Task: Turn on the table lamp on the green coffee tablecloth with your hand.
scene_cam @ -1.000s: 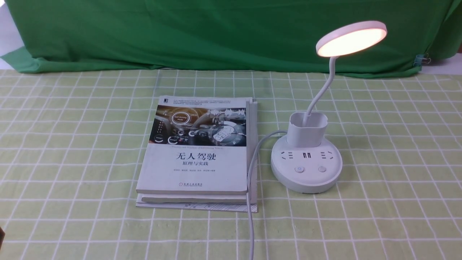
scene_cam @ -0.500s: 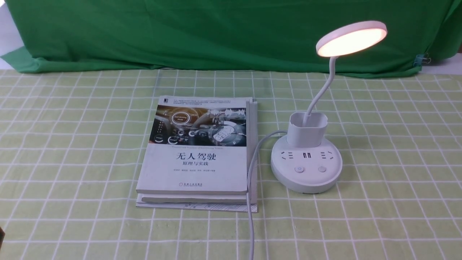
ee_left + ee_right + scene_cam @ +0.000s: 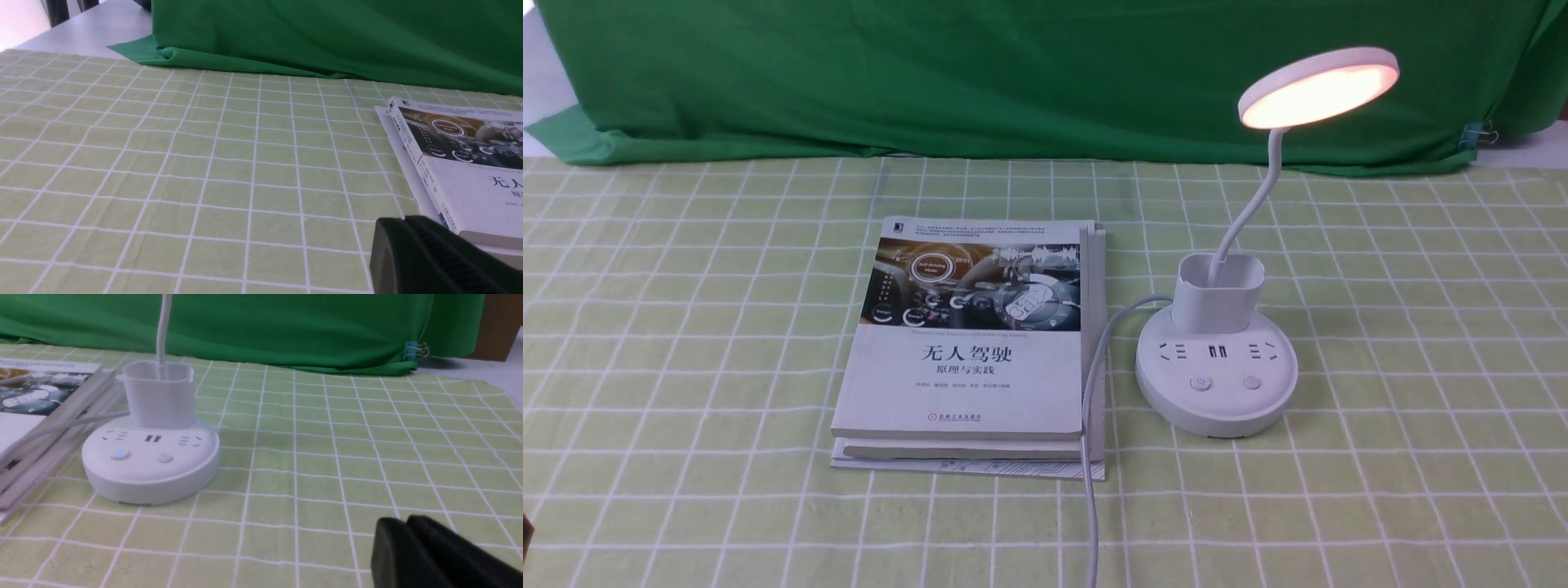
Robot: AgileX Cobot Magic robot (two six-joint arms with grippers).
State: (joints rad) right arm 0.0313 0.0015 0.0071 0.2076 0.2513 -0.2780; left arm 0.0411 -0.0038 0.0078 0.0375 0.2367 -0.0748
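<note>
Two buttons sit on the base of the table lamp [image 3: 1215, 384], and the disc head [image 3: 1317, 86] is glowing warm, so by my read the switch-on is already done. In the right wrist view the left-hand button [image 3: 119, 455] shows a small blue light. The lamp stands on the green coffee tablecloth [image 3: 1421, 327], ahead of the right gripper [image 3: 408, 526] and off to its left, well apart from it. That pincer is slightly open, fingers a little apart, nothing held. The left gripper [image 3: 404, 222] is closed and empty, with the stacked books [image 3: 968, 343] just ahead on its right.

The risk now: any fresh press on that lit button would likely switch the lamp off again. The white cord [image 3: 1094, 384] lies along the books' edge toward the robot, and a sweeping arm could snag it and drag the base.

The cup-shaped holder [image 3: 1218, 290] on the base appears to contain only the gooseneck [image 3: 1250, 200] rising through it.
</note>
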